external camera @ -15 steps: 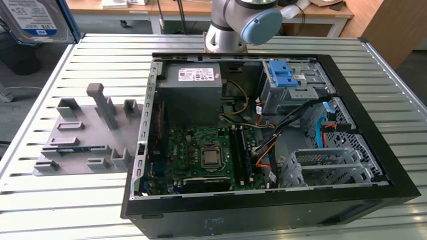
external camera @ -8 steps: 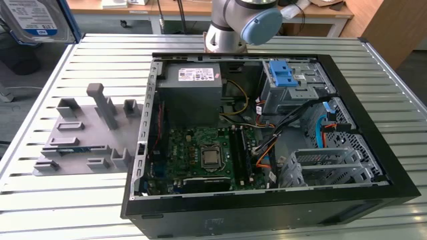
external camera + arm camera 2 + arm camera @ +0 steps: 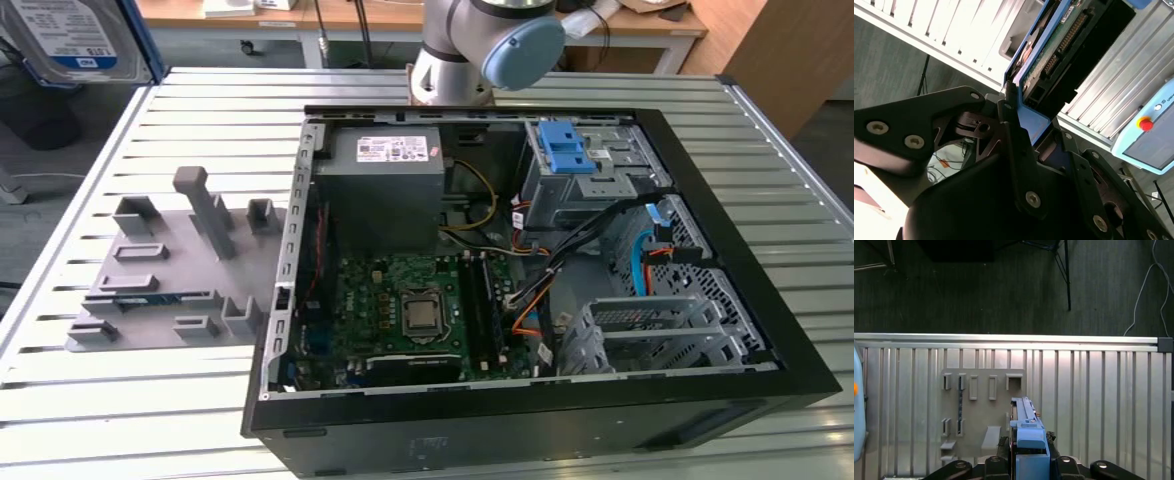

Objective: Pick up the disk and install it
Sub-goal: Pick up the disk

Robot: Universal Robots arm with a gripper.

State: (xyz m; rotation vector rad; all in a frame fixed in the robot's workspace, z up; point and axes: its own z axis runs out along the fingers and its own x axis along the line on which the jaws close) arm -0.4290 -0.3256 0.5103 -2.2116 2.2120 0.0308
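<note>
One firm pinch: clamps the disk [image 3: 1054, 50] between closed fingers [image 3: 1013, 135] at its blue-railed end (edge-on in the first wrist view). Holds it raised over the slatted bench [image 3: 174, 110], at the exterior view's far left, on the side of the grey fixture [image 3: 174, 270] and well apart from the open computer case [image 3: 534, 420].

The arm [image 3: 467, 40] rises at the back in the exterior view, grey tube with a blue-capped joint. In both wrist views the black gripper [image 3: 1034, 120] [image 3: 1029, 452] is clamped on the disk [image 3: 1054, 50], fingers [image 3: 1013, 130] pressing either side.
</note>
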